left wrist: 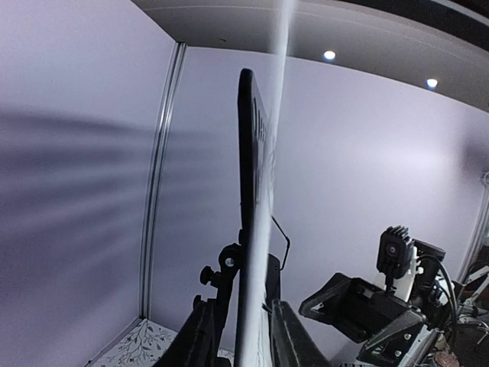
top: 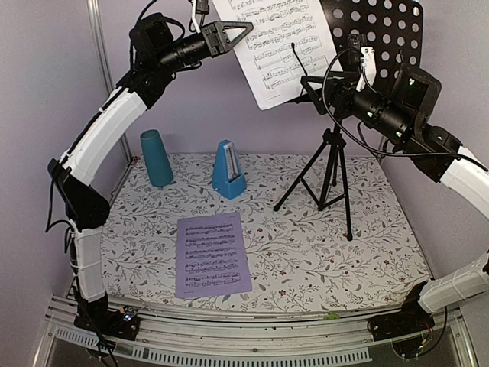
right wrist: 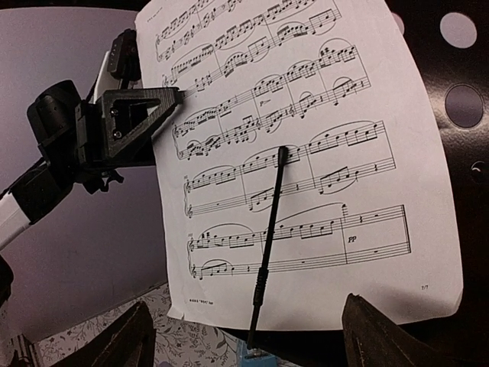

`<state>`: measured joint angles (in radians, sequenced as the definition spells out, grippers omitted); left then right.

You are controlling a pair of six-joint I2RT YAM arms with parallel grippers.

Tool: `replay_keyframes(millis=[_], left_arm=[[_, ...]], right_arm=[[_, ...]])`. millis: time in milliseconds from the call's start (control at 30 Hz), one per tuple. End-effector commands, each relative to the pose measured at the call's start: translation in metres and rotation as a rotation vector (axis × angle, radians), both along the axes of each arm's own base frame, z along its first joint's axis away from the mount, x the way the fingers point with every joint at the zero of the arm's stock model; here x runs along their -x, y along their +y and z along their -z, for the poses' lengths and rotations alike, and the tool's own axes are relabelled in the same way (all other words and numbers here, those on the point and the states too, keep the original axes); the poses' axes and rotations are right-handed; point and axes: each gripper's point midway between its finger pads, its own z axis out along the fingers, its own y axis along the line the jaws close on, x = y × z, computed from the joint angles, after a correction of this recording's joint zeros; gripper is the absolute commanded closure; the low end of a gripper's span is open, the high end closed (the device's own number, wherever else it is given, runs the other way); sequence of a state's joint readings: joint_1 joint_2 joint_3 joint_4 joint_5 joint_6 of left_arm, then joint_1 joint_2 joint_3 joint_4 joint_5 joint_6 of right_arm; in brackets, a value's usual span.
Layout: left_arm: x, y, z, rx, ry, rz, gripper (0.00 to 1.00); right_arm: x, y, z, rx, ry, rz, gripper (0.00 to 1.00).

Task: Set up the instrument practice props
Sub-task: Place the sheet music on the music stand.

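Reading of print: the white sheet-music page (right wrist: 306, 153) carries five black staves with slurred notes. A "pp" marking under the fifth stave is legible. The small print at the page's foot is too small to make out.

Position: this page stands skewed against the face of the music stand (top: 330, 172), on its perforated tray (top: 382, 30). Much of the page overhangs the tray's left side. A thin black retainer wire (right wrist: 269, 229) lies across its front. The tray is flat black sheet punched with round holes, carried on slim tripod legs.

Left gripper (left wrist: 244, 306): raised to the page's left edge. Its black triangular fingers are slightly parted, with the paper edge-on between them.

Right gripper (right wrist: 246, 306): facing the page's lower edge, fingers spread wide, with nothing pinched.

On the table: the lavender sheet-music page (top: 212, 254) lies flat near the front edge, showing five printed staves that cannot be read. The metronome (top: 229, 170), a blue pyramid, stands upright behind it. A tall tapered teal cup (top: 157, 157) stands to the left, apart from it. The tablecloth (top: 344, 245) is white with a grey leaf-and-sprig print.
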<state>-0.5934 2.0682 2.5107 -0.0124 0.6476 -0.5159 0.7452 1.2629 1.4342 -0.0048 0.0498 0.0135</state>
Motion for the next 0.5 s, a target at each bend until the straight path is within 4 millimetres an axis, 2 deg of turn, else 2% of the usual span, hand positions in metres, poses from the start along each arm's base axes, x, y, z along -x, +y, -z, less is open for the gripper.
replay_keyframes(millis=[0, 100, 200, 233, 267, 467], left_arm=[[0.008, 0.004, -0.003, -0.013, -0.029, -0.029, 0.71], [0.011, 0.008, -0.004, -0.021, -0.036, -0.045, 0.66], [0.008, 0.009, 0.001, -0.039, -0.028, -0.056, 0.66], [0.018, 0.016, -0.010, -0.030, -0.046, -0.058, 0.66], [0.022, 0.018, -0.012, -0.032, -0.051, -0.057, 0.66], [0.032, 0.021, -0.006, -0.057, -0.048, -0.043, 0.68]], right_arm=[[0.004, -0.022, -0.014, 0.081, -0.055, 0.022, 0.11], [-0.004, -0.038, -0.017, 0.087, -0.059, -0.015, 0.10], [-0.006, -0.044, -0.020, 0.094, -0.071, -0.048, 0.09], [-0.006, -0.046, -0.021, 0.099, -0.078, -0.058, 0.08], [-0.008, -0.048, -0.022, 0.104, -0.081, -0.068, 0.08], [-0.023, -0.065, -0.023, 0.083, -0.055, -0.108, 0.11]])
